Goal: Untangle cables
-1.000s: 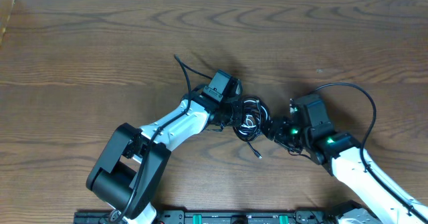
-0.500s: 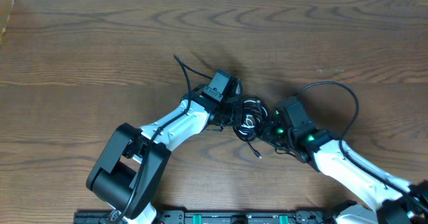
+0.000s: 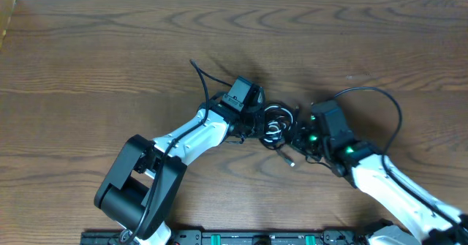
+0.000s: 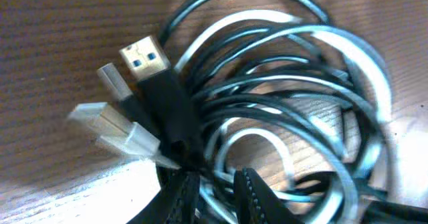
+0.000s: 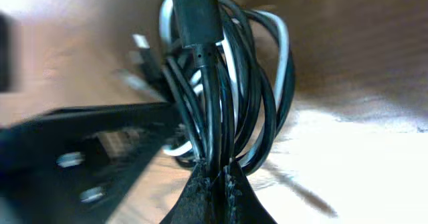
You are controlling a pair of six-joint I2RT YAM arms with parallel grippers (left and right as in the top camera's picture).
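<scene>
Tangled cables, a thin black cable (image 3: 284, 115) and a thin white cable (image 3: 273, 130), lie coiled into one bundle at the middle of the brown wooden tabletop (image 3: 110, 55), between the two arms. Left jaws stand narrow, gripping strands at the bundle's left side, beside a black USB plug (image 4: 144, 57). Right jaws are pinched together on a black strand at the bundle's right side. A loose cable end (image 3: 290, 160) lies just near of the bundle.
</scene>
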